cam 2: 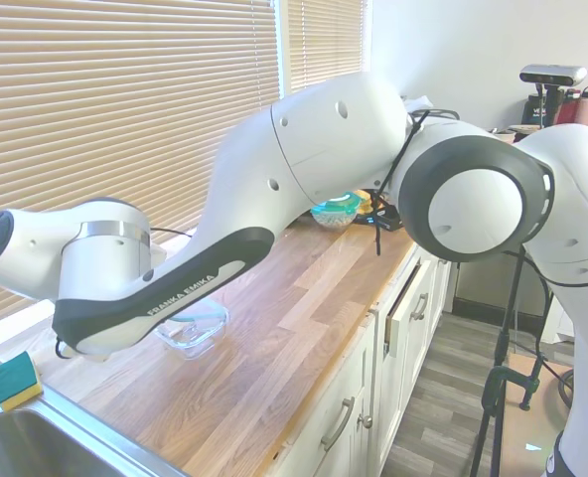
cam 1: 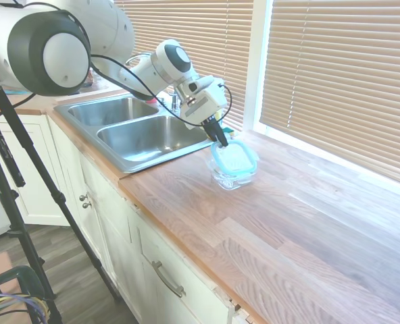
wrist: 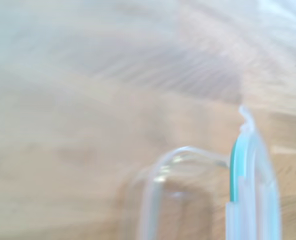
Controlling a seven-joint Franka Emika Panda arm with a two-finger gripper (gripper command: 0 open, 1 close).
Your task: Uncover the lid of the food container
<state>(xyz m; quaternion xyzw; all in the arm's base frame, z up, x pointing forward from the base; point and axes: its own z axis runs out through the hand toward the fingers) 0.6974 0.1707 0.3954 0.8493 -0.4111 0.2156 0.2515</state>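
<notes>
In the first exterior view a steel double sink [cam 1: 136,131] sits at the left, and just right of it the gripper [cam 1: 221,140] has its fingers clamped on the far edge of the lid [cam 1: 235,158]. The lid is tilted, raised off the food container [cam 1: 232,177], which stands on the wooden tabletop [cam 1: 308,236] close to the sink. In the second exterior view a sponge [cam 2: 16,380] lies by the sink's edge, left of the container.

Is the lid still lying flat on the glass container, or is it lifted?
Lifted: the lid stands tilted above the container, one edge raised by the hand.
</notes>
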